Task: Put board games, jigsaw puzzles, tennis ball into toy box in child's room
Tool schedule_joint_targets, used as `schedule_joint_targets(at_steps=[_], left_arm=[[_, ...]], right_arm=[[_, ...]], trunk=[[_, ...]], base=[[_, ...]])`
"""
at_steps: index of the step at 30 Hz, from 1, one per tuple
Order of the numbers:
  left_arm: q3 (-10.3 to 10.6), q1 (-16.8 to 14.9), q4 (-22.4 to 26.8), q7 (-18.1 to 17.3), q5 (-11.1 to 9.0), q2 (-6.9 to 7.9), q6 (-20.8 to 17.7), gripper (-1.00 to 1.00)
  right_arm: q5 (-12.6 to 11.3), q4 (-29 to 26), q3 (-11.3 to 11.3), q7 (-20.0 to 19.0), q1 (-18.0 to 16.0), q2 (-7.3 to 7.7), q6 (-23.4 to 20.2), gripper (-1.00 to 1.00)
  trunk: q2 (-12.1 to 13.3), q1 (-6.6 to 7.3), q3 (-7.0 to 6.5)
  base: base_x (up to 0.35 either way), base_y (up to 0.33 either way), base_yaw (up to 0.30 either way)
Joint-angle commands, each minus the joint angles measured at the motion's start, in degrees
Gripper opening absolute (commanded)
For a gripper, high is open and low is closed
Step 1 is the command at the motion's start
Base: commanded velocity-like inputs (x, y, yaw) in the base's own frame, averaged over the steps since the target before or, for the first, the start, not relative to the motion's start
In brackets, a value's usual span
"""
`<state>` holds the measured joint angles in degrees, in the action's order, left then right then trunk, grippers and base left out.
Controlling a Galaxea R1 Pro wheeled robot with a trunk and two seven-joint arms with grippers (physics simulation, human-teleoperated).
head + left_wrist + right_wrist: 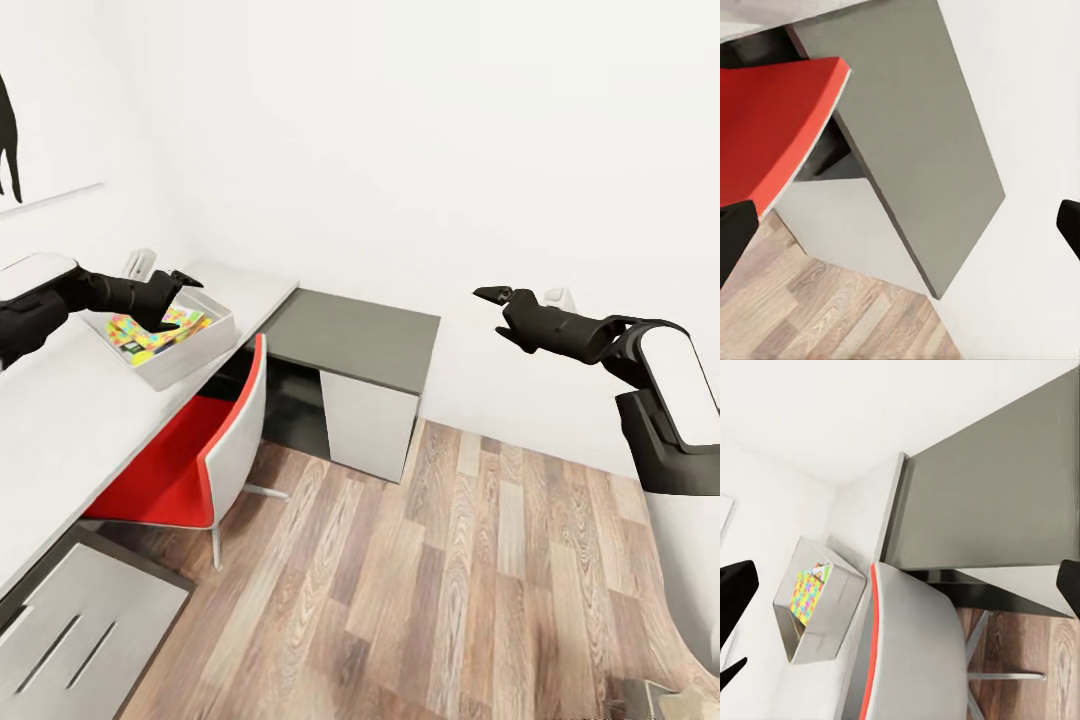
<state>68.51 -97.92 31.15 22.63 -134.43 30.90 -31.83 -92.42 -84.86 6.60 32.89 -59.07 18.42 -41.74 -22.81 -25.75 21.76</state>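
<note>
Starting nearest me, the red chair [190,455] sits tucked against the light tabletop [60,420] on my left. My left gripper [178,290] hangs short of the toy box [190,358], its fingers parted and holding nothing. Inside the tray lies a jigsaw puzzle [150,332], flat and bright, with a small yellow-green shape at its near corner that may be the tennis ball. Such boxes look stiff, light and slick; I judge pinching across a thin edge best. My right gripper [497,296] hovers open and empty, well apart, before the far wall beyond the dark cabinet [360,340].
</note>
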Motion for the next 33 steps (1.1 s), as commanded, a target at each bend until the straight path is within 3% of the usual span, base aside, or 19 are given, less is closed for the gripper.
schedule_joint_targets(at_steps=[1, 5, 9, 14, 15, 18, 21, 26, 33], left_arm=[[0.5, -0.1, -0.4, 0.3, -0.6, -0.71, 0.1, 1.0], [1.1, -0.1, -1.9, 0.3, -0.6, -2.66, 0.1, 1.0], [2.6, -0.1, -2.7, 0.3, -0.6, -3.48, 0.1, 1.0], [8.4, -0.1, -3.1, 0.2, -0.6, -3.89, 0.1, 1.0], [8.4, -0.1, -3.1, 0.2, -0.6, -3.89, 0.1, 1.0], [12.3, -0.1, -3.1, 0.2, -0.6, -4.04, 0.1, 1.0], [14.6, -0.1, -3.2, 0.2, -0.6, -4.41, 0.1, 1.0], [16.3, -0.1, -3.2, 0.2, -0.6, -5.37, 0.1, 1.0], [17.1, -0.1, -3.3, 0.2, -0.6, -6.04, 0.1, 1.0]], right_arm=[[-0.6, 0.0, 0.1, 0.6, -0.1, 0.03, 0.1, 1.0], [-0.6, 0.0, 0.1, 0.6, -0.1, 0.03, 0.1, 1.0], [-0.6, 0.0, 0.1, 0.6, -0.1, 0.03, 0.1, 1.0], [-0.6, 0.0, 0.1, 0.6, -0.1, 0.03, 0.1, 1.0], [-0.6, 0.0, 0.1, 0.6, -0.1, 0.03, 0.1, 1.0], [-0.6, 0.0, 0.1, 0.6, -0.1, 0.03, 0.1, 1.0], [-0.6, 0.0, 0.1, 0.6, -0.1, 0.03, 0.1, 1.0], [-0.6, 0.0, 0.1, 0.6, -0.1, 0.03, 0.1, 1.0], [-0.5, 0.0, 0.1, 0.6, -0.1, 0.03, 0.1, 1.0]], trunk=[[-0.1, -0.04, 0.03], [-0.1, -0.04, -0.3], [-0.1, -0.04, -0.63], [-0.1, -0.04, -1.04], [-0.1, -0.04, -1.12], [-0.1, -0.04, -1.36], [-0.1, -0.04, -1.61], [-0.1, -0.04, -2.02], [-0.1, -0.04, -2.59]], base=[[0.0, 0.0, -0.148], [0.0, 0.0, -0.147], [0.0, 0.0, -0.147], [0.0, 0.0, -0.147], [0.0, 0.0, -0.148], [0.0, 0.0, -0.148], [0.0, 0.0, -0.147], [0.0, 0.0, -0.147], [0.0, 0.0, -0.147]])
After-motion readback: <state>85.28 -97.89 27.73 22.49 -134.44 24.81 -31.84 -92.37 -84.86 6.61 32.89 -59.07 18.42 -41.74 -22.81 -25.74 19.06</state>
